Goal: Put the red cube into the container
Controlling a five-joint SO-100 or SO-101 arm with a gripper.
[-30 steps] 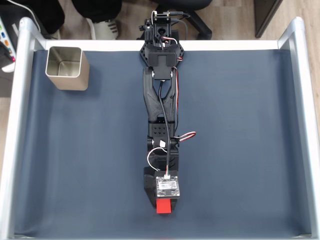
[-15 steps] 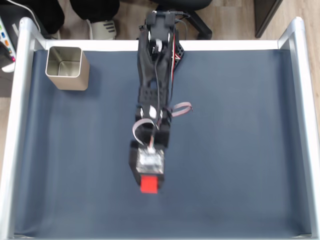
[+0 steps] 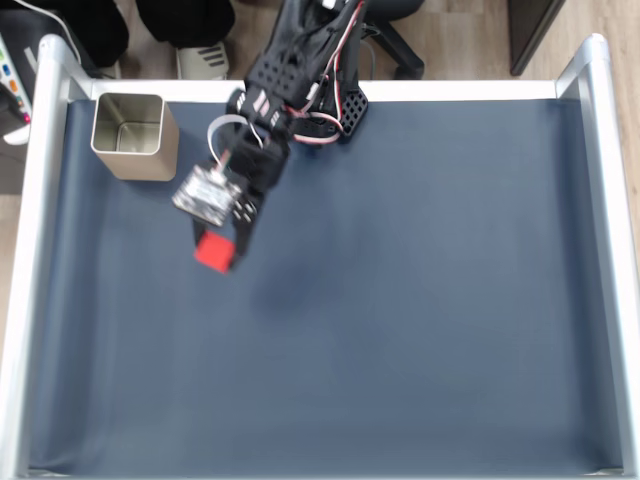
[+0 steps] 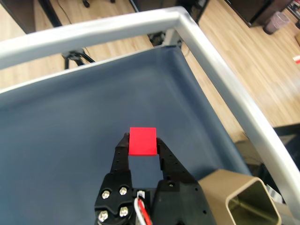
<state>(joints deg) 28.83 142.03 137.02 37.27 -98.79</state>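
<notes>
The red cube (image 3: 213, 252) hangs above the blue mat, clamped between the black fingers of my gripper (image 3: 216, 250). In the wrist view the red cube (image 4: 142, 140) sits between the two fingertips of the gripper (image 4: 142, 142), which is shut on it. The container (image 3: 134, 135), a square beige tin, stands in the mat's far left corner in the fixed view, up and left of the cube. In the wrist view the container (image 4: 246, 201) shows at the lower right, its open mouth up.
A silver metal frame (image 3: 28, 260) borders the blue mat (image 3: 420, 300) on all sides. In the wrist view the frame (image 4: 220, 65) runs close along the right. Chair legs and wood floor lie beyond the far edge.
The arm has swung from the mat's near middle up and to the left, carrying the red cube with it toward the container's side. The gripper stayed shut on the cube.
</notes>
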